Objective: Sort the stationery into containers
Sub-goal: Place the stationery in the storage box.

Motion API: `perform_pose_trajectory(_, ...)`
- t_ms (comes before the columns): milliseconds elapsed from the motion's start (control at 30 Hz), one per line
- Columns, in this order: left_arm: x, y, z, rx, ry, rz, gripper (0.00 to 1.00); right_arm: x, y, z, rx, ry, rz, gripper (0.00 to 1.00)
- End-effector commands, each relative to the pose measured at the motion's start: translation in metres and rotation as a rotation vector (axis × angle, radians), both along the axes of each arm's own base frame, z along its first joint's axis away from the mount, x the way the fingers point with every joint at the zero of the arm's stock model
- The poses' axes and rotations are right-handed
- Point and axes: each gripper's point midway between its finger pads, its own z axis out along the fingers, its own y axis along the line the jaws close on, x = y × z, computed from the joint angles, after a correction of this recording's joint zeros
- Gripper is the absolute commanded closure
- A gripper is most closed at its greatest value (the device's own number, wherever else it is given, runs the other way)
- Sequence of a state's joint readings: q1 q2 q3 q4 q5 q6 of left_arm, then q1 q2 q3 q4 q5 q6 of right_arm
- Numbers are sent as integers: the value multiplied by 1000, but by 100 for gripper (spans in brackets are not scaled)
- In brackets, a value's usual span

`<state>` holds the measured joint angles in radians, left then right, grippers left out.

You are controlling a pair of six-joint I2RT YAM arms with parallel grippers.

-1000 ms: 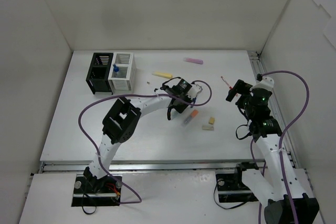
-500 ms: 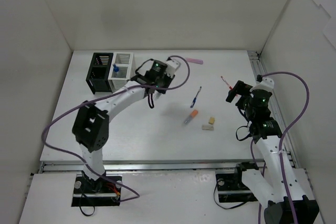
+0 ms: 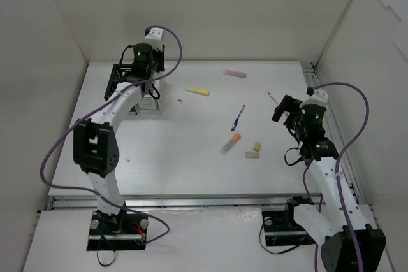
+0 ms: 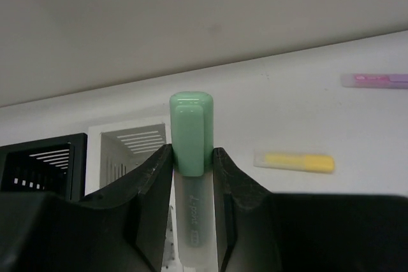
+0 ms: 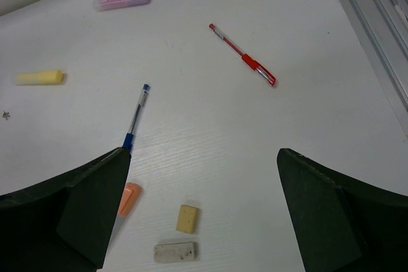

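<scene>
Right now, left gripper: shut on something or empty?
The left gripper is shut on the green-capped highlighter. In the left wrist view both fingers press against its barrel just below the cap, with no gap on either side.

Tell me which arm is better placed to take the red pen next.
Right. The right gripper is open near the red pen; the left gripper is shut on the green highlighter, far off by the containers.
</scene>
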<state>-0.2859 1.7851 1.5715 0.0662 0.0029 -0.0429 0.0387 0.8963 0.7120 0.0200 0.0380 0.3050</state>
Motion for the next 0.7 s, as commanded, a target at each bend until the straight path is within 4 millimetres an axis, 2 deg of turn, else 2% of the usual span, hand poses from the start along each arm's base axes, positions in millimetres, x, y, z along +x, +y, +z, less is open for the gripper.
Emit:
perform_pose_trajectory(0, 44, 12, 54, -111, -170, 2, 100, 20, 3, 29, -23, -110, 38, 2)
perform_pose_trajectory(100, 68, 22, 51, -163, -204, -40, 100, 23, 14, 21, -19, -82, 104, 2)
perform_pose_trajectory(133, 75, 23, 42, -178, -202, -51, 100, 25, 16, 18, -19, -73, 112, 2)
perform_pose_trajectory(167, 80, 30, 50, -182, -244, -42, 100, 26, 16, 18, -23, -70, 115, 2)
perform_pose_trajectory(267, 90, 36, 46, -154, -263, -10, 100, 29, 16, 16, -29, -59, 119, 2)
perform_pose_trajectory(567, 108, 50, 16, -121, -281, 78, 100, 35, 18, 9, -36, -29, 134, 2)
perform_pose_trajectory(633, 106, 49, 13, -122, -266, 68, 100, 35, 16, 9, -41, -31, 128, 2)
perform_pose_trajectory(667, 103, 49, 3, -121, -245, 72, 100, 35, 16, 9, -42, -34, 126, 2)
